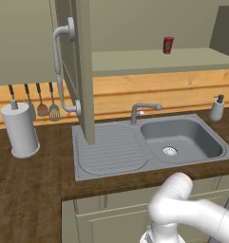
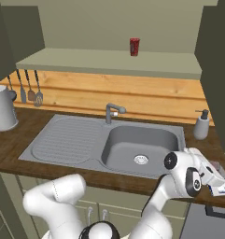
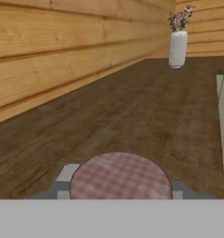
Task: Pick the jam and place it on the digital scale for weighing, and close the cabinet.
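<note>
The jam (image 3: 120,176) shows its checked pink-brown lid right under the hand camera. It rests on the grey digital scale (image 3: 64,174), on the wooden counter right of the sink. My gripper (image 2: 214,180) reaches low over that spot, and its fingers seem shut around the jar, their tips hidden. The olive-green cabinet (image 1: 149,59) above the sink stands open. Its left door (image 1: 82,71), with a curved grey handle (image 1: 59,71), swings out over the drainboard.
A red can (image 1: 168,45) stands on the cabinet shelf. Below are the grey sink (image 2: 142,147) and tap (image 2: 111,112), with a soap dispenser (image 2: 201,125) to the right. A paper roll (image 1: 20,130) and hanging utensils are at the left. A white vase (image 3: 177,46) stands farther along the counter.
</note>
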Controlling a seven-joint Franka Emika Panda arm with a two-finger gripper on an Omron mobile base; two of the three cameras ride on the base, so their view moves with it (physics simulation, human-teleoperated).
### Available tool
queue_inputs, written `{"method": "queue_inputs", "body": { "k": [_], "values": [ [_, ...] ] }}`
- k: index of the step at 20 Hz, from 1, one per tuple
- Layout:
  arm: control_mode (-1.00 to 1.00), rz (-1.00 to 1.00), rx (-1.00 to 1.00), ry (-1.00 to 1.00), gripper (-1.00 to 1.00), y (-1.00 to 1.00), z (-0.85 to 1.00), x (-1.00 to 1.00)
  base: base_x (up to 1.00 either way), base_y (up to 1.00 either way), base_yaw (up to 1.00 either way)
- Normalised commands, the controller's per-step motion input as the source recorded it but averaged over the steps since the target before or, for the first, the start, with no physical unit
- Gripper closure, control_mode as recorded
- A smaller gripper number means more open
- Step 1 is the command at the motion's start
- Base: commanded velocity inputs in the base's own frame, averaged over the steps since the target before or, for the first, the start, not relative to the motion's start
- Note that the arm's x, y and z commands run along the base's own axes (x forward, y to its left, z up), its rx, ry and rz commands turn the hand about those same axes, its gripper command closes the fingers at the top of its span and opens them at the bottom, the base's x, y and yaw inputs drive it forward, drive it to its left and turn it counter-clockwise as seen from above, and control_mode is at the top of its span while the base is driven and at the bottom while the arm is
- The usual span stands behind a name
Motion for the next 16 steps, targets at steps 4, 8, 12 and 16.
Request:
{"method": "queue_inputs", "body": {
  "k": [4, 8, 12, 16],
  "values": [
    [-1.0, 0.01, 0.02, 0.01, 1.0, -0.28, 0.0, 0.23, 0.0, 0.0, 0.0],
    [-1.0, 0.0, 0.0, 0.01, 1.0, -0.04, 0.0, 0.23, 0.0, 0.0, 0.0],
    [-1.0, 0.0, 0.0, 0.04, 1.0, -0.01, -0.07, 0.2, 0.0, 0.0, 0.0],
    [-1.0, 0.01, 0.01, 0.04, 1.0, -0.27, -0.15, 0.18, 0.0, 0.0, 0.0]
  ]
}}
